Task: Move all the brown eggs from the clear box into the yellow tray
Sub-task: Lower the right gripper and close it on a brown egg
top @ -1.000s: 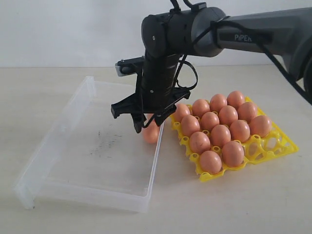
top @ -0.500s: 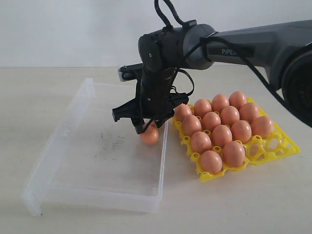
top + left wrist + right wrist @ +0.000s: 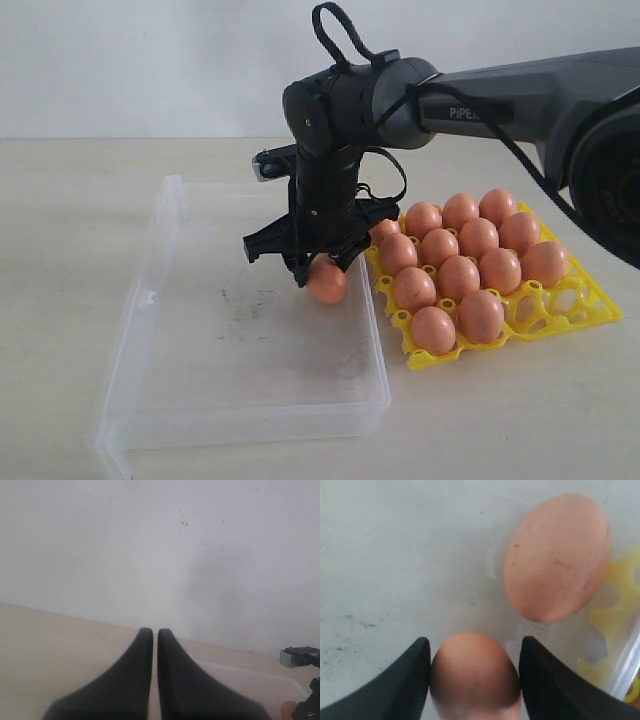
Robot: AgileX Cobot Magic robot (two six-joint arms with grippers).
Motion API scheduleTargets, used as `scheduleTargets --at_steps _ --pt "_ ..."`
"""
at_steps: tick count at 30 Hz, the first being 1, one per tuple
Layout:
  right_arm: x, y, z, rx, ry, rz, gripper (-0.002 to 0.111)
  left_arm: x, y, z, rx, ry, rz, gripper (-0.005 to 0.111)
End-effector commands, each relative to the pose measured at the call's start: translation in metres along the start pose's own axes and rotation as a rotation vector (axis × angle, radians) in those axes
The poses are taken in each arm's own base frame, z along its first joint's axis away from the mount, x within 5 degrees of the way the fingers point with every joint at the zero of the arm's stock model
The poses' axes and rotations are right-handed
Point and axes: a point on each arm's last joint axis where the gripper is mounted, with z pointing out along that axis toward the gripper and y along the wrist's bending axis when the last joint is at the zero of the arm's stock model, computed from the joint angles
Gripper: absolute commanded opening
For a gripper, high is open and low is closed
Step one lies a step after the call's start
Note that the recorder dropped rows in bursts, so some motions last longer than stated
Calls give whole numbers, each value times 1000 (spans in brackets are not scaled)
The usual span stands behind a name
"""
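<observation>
Your right end effector is clenched on 1 brown egg. Both fingers press on its round sides. I think it holds the egg that way so the egg cannot roll out. The end effector points down into the clear box, low over the floor. I cannot tell if the egg is off the floor yet.

Just past the held egg lies a second brown egg. It rests on the box floor, apart from the fingers and near a box wall. Yellow shows through that wall.

The yellow tray sits on the worktop just beside the box, to the right in the exterior view. It holds 14 eggs. 2 cups at its near right corner are bare. I think those cups wait for these 2 eggs. Lift up first, so the egg clears the box wall and the eggs in the tray.

Your left end effector is closed on nothing, well apart from the box.
</observation>
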Motion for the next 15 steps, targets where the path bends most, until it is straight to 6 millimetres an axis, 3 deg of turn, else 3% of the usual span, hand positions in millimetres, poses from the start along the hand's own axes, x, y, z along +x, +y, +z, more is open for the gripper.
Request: scheduleTargets --at_steps 1,4,8,15 --pt "2 -6 -1 32 30 -29 47 -1 -1 0 9 -4 4 4" --pt "3 -6 -1 35 45 -51 31 -1 -1 0 9 -4 4 4" --pt "5 -7 0 39 71 -122 0 -1 -1 0 9 -4 4 4" --pt "-6 -2 1 7 -58 -177 0 -1 -1 0 9 -4 4 4"
